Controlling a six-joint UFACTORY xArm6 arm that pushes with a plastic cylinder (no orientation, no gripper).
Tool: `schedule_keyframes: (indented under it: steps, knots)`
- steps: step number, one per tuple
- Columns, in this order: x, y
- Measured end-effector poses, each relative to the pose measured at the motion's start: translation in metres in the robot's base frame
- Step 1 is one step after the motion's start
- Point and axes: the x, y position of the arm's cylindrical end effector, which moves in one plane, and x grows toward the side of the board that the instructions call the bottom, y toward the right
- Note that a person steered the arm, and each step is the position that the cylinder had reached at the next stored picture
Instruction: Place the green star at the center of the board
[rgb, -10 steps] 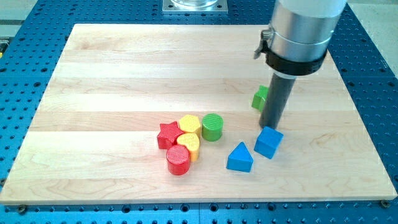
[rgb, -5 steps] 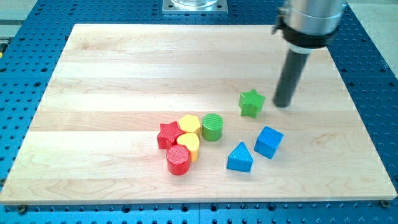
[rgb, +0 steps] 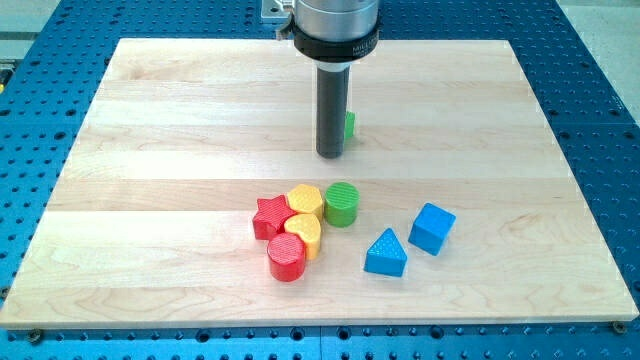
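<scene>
The green star (rgb: 349, 124) is almost wholly hidden behind my rod; only a sliver of green shows at the rod's right side, near the middle of the wooden board (rgb: 180, 120), slightly toward the view's top. My tip (rgb: 331, 155) rests on the board just in front of and to the left of the star, touching or nearly touching it.
Below the tip lies a cluster: green cylinder (rgb: 341, 204), yellow hexagon block (rgb: 305, 199), red star (rgb: 270, 216), yellow heart (rgb: 304, 232), red cylinder (rgb: 286, 257). A blue triangle (rgb: 386, 252) and a blue cube (rgb: 431, 228) lie at the lower right.
The rod swept from the right of the board to the centre. The green star moved left and toward the view's top, from beside the blue cube to behind the rod.
</scene>
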Motion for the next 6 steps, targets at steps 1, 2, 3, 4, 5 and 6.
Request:
schedule_keyframes:
  steps: [1,2,3,4,5,6]
  knots:
    - [-0.017,0.035]
    - [-0.055,0.068]
    - [-0.073,0.071]
    - [-0.073,0.007]
    - [-0.073,-0.051]
    - [-0.073,-0.069]
